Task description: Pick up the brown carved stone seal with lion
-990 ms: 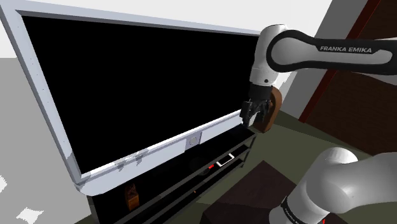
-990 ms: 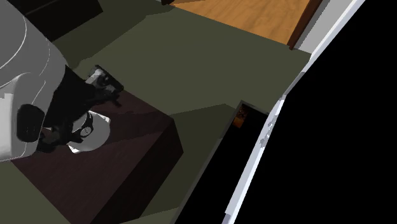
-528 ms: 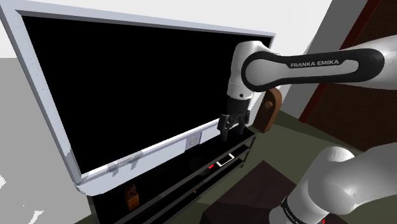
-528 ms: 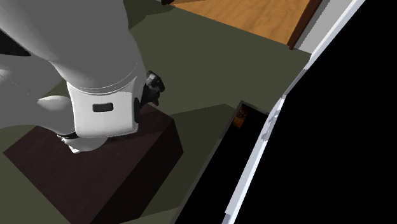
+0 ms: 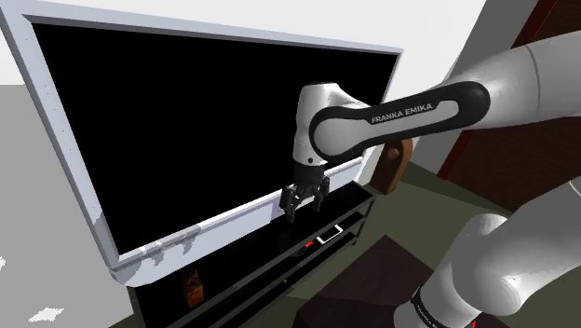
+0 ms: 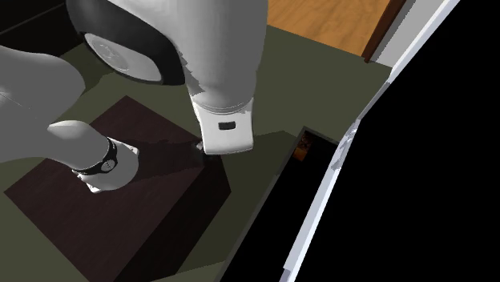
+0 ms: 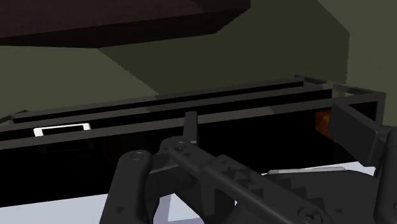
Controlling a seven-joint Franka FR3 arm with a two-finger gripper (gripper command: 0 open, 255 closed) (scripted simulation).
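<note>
My claw point(image 5: 302, 203) hangs open and empty before the television point(image 5: 186, 121); the brown seal point(image 5: 193, 287) stands under its left end, well apart. Stone, I judge: heavy, rigid, slick, so I'd grip the body low.

White arm point(image 5: 527, 73), dark joints, FRANKA EMIKA lettering, black hand point(image 5: 303, 208).

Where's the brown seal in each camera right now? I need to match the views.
Shoulder view: brown seal, low at the picture's left, on the black stand, under the TV.
Second exterior view: the seal, right of centre, at the stand's end.
Wrist view: an orange-brown sliver, probably the seal, at the stand's end.
Shared landmark: the black stand.
</note>
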